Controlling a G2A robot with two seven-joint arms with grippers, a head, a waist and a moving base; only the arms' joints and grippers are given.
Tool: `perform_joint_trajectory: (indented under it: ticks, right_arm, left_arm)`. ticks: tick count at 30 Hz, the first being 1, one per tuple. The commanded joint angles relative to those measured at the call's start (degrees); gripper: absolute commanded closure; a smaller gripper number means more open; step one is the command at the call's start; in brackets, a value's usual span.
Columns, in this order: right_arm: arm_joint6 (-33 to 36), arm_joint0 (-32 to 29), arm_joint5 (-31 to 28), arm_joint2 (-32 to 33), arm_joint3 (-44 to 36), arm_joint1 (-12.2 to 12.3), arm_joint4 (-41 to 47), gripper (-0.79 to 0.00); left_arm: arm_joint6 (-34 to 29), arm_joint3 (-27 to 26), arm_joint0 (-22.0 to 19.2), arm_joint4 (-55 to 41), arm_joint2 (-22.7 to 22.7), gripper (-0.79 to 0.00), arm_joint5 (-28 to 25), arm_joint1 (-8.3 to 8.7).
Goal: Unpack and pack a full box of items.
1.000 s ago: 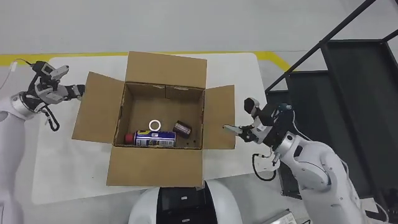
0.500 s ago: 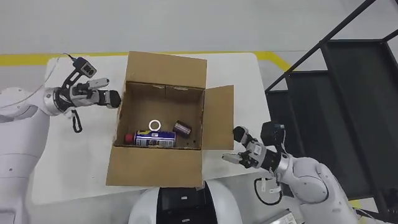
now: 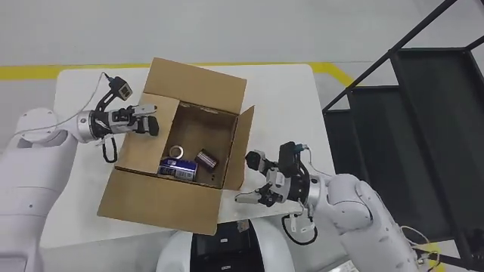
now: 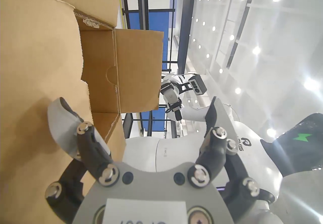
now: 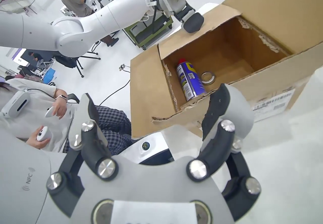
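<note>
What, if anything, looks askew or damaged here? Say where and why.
The cardboard box sits turned at an angle to the edges of the table, not square with them. Its wall edges beside the spray can, which lies on its side inside, are torn and ragged.

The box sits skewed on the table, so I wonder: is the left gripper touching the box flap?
Cannot tell. In the left wrist view one finger of the left gripper overlaps the box flap, but neither contact nor a gap shows plainly.
</note>
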Motion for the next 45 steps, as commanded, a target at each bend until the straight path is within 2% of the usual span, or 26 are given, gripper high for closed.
perform_joint_trajectory:
  ticks: [1, 6, 12, 20, 26, 29, 32, 37, 45]
  right_arm:
    - [0.14, 0.48, 0.76, -0.13, 0.73, 0.1, 0.66, -0.785]
    - [2.75, 4.61, 1.41, -3.98, 3.9, 0.12, 4.07, -0.785]
    - [4.61, 10.79, 3.04, -10.99, 5.34, -0.4, 3.04, -0.785]
    - [5.93, 18.28, 12.35, -19.61, 9.43, -1.58, -7.55, -0.785]
    - [5.9, 21.32, 16.97, -23.65, 11.78, -2.2, -13.95, -0.785]
    - [5.89, 22.03, 18.25, -24.75, 12.01, -2.34, -15.91, -0.785]
    - [5.88, 22.14, 18.61, -25.14, 11.69, -2.3, -17.13, -0.785]
    - [6.75, 20.96, 18.05, -22.78, 9.19, -1.59, -17.83, -0.785]
    - [7.85, 12.75, 12.58, -11.18, 0.93, 1.02, -15.14, -0.785]
  left_arm:
    - [0.51, 0.4, 0.02, 0.47, -0.16, -0.785, -0.12, 0.07]
    - [2.21, 0.93, 0.02, 2.43, 0.2, -0.785, -0.9, 0.06]
    - [4.73, 1.17, 0.37, 1.98, -0.83, -0.785, -1.55, 0.18]
    - [5.42, 1.56, 1.3, -0.44, -5.95, -0.785, -1.71, 1.35]
    - [11.06, 3.19, 2.33, 0.87, -10.52, -0.785, -2.33, 2.44]
    - [13.9, 3.49, 2.9, 4.47, -10.85, -0.785, -2.96, 2.74]
    - [14.39, 3.23, 3.54, 7.7, -9.91, -0.785, -2.8, 2.83]
    - [11.44, 2.65, 4.7, 12.36, -7.99, -0.785, -2.74, 3.03]
    - [4.12, 0.54, 6.57, 10.3, -7.82, -0.785, -0.51, 3.51]
